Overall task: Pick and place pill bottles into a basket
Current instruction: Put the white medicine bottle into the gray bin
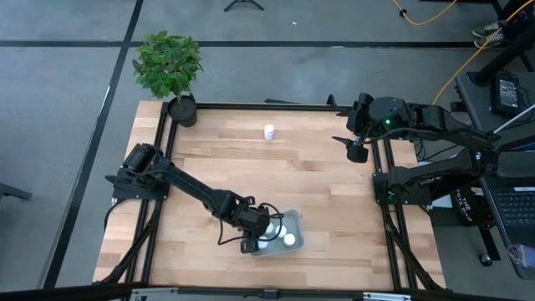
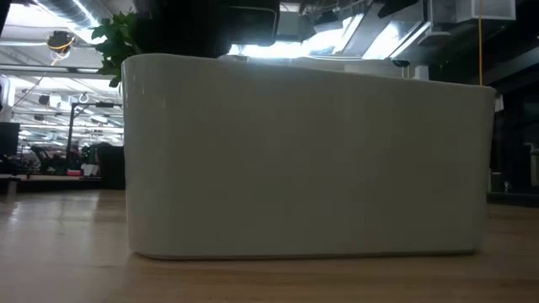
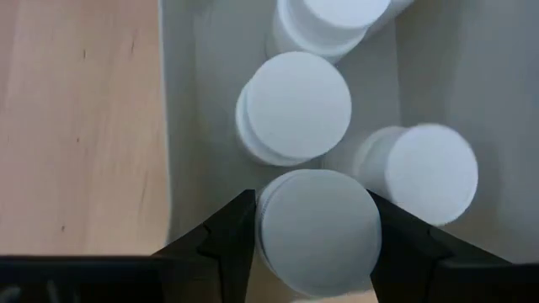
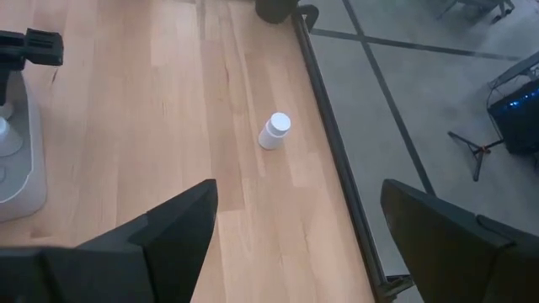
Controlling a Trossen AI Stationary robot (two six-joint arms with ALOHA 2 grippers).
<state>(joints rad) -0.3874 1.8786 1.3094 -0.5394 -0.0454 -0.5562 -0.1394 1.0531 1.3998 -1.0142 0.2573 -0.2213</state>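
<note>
Over the basket [image 1: 292, 244] | left tool [image 3: 313, 244] clamps a pill bottle [image 3: 318, 231], lowering it among others | right tool [image 4: 295, 244] gapes empty above the worktop [image 1: 318, 176], waiting; one bottle [image 1: 269, 132] remains.

Wooden table [image 1: 318, 192] on grey floor [image 1: 58, 125], potted plant [image 1: 170, 67], bright ceiling lights [image 2: 278, 49]

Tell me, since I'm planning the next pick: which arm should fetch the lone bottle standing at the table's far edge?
Probably the right: its gripper hangs open nearer that bottle, while the left gripper holds a bottle over the basket.
</note>
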